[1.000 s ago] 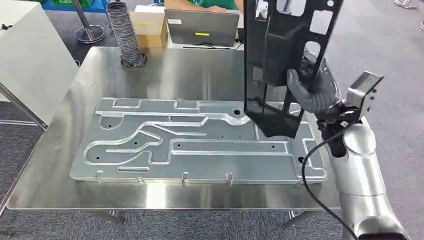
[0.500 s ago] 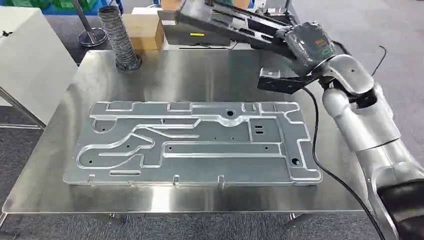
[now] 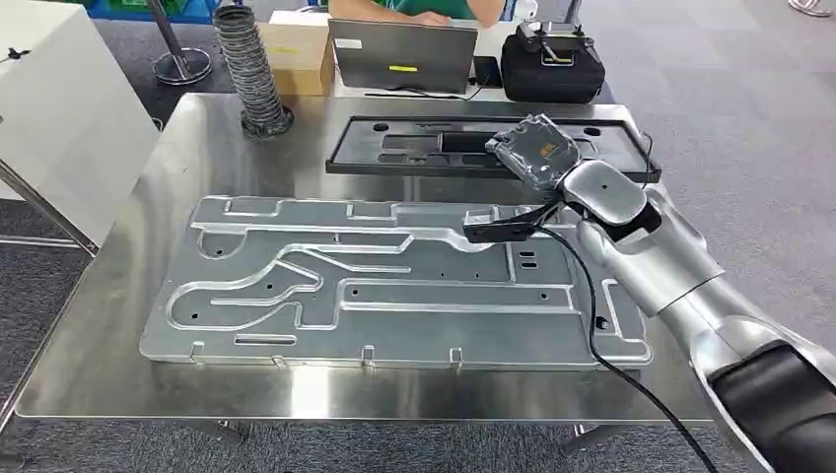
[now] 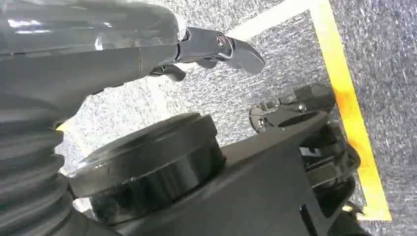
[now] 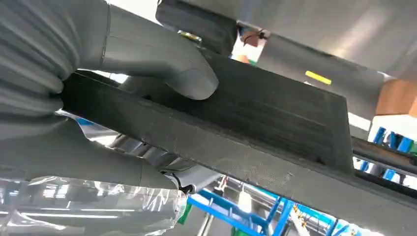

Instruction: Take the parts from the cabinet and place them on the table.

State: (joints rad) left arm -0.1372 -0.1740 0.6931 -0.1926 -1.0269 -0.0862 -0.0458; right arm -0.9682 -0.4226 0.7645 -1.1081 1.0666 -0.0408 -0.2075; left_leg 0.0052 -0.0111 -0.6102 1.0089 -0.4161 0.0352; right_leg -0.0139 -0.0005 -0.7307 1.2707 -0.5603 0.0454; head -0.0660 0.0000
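The right hand [image 3: 533,150] reaches over the far part of the steel surface [image 3: 118,335], and in the right wrist view its thick grey thumb [image 5: 162,61] presses on the top face of the black plastic panel [image 3: 424,148] while the rest of the hand wraps the panel's edge, so the hand is grasping the panel. In the head view the panel lies long and flat, nearly level with the surface, along its far edge; whether it rests fully on the steel or sits just above it, I cannot tell. It has several cut-outs and a raised rim.

Just nearer the robot lies a large aluminium plate [image 3: 296,296] with milled channels and small holes, flat on the surface and taking up most of it. The panel sits beyond the plate, close beside it but not overlapping it.

The left hand [image 4: 216,46] shows in the left wrist view above grey carpet [image 4: 393,39] with a yellow floor line [image 4: 349,103]; 1 dark finger sticks out straight with nothing in it, though how the others lie I cannot tell.

Beyond the surface are a grey laptop [image 3: 402,54], a black bag [image 3: 552,64], a cardboard box [image 3: 294,54] and a ribbed hose [image 3: 248,69] standing on the surface's far left corner.
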